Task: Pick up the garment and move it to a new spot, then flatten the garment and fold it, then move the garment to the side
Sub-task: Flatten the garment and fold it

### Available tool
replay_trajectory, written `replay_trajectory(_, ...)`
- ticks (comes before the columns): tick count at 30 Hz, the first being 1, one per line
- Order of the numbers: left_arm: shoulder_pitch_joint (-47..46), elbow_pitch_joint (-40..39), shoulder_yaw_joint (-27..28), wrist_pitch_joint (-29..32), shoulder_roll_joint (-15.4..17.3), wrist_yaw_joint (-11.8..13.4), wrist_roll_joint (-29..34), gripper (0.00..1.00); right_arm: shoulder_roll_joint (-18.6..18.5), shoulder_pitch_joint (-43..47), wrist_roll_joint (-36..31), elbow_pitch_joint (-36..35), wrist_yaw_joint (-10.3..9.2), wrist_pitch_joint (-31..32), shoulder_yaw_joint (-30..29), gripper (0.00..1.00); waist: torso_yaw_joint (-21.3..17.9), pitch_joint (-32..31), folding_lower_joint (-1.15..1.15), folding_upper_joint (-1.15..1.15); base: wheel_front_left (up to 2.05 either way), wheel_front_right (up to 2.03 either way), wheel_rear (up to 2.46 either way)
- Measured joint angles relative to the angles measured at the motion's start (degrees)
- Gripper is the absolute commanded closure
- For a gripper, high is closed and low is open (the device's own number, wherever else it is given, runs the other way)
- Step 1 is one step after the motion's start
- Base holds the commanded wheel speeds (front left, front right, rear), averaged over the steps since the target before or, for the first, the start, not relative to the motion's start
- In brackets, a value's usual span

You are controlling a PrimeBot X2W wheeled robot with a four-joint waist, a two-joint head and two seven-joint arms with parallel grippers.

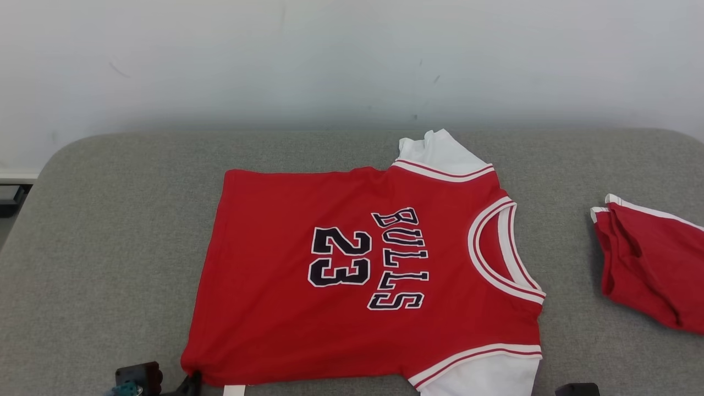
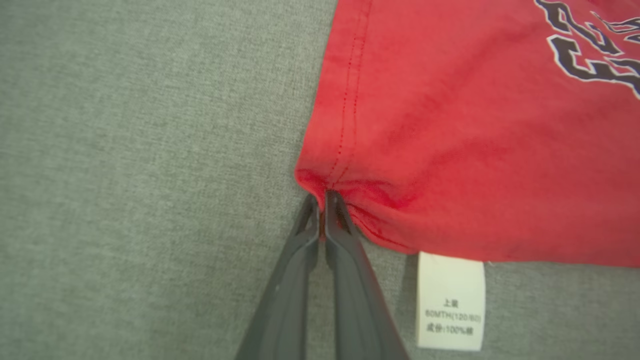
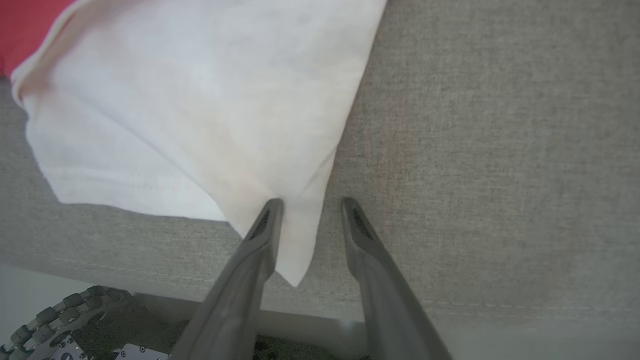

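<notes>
The garment (image 1: 352, 275) is a red jersey with "BULLS 23" in dark letters and white sleeves, spread flat on the grey cushion with its collar to the right. My left gripper (image 2: 321, 199) is shut on the jersey's near hem corner (image 2: 325, 180), at the bottom left of the head view (image 1: 195, 378). My right gripper (image 3: 311, 206) stands open at the cushion's near edge. The pointed tip of the white sleeve (image 3: 200, 100) lies between its fingers, against the left one.
A second red garment with white trim (image 1: 649, 264) lies bunched at the cushion's right edge. A white care label (image 2: 450, 300) sticks out from the jersey's near hem. A pale wall rises behind the grey cushion (image 1: 110, 231). The robot's wheeled base (image 3: 60, 320) shows below the cushion's front edge.
</notes>
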Motion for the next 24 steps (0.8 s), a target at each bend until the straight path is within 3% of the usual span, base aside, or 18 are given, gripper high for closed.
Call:
replay_trajectory(2,-0.29,0.51,0.0,-0.08,-0.01,-0.42,0.0,1.0,0.0,-0.05,-0.05,0.14,-0.02,0.09,-0.04,0.69,0.0,0.03,0.0,0.0,0.0,0.0,0.0)
replay_trajectory(4,-0.48,0.85,0.0,-0.26,-0.07,-0.42,0.0,1.0,0.01,-0.15,-0.07,0.16,-0.04,0.48,-0.13,1.0,-0.03,0.05,0.0,0.0,0.0,0.0,0.0)
replay_trajectory(13,-0.6,1.37,0.6,-1.25,-0.85,-0.43,-0.58,1.0,0.66,0.34,1.25,-2.1,-0.05,0.51,-1.74,1.0,-0.13,-1.06,0.0,0.01,0.0,0.0,0.0)
replay_trajectory(24,1.46,-2.66,-0.07,-1.35,0.79,-1.51,-0.71,1.0,-2.45,6.48,4.56,-16.16,1.36,4.09,-3.43,1.0,-0.42,-3.55,0.0,0.01,0.0,0.0,0.0)
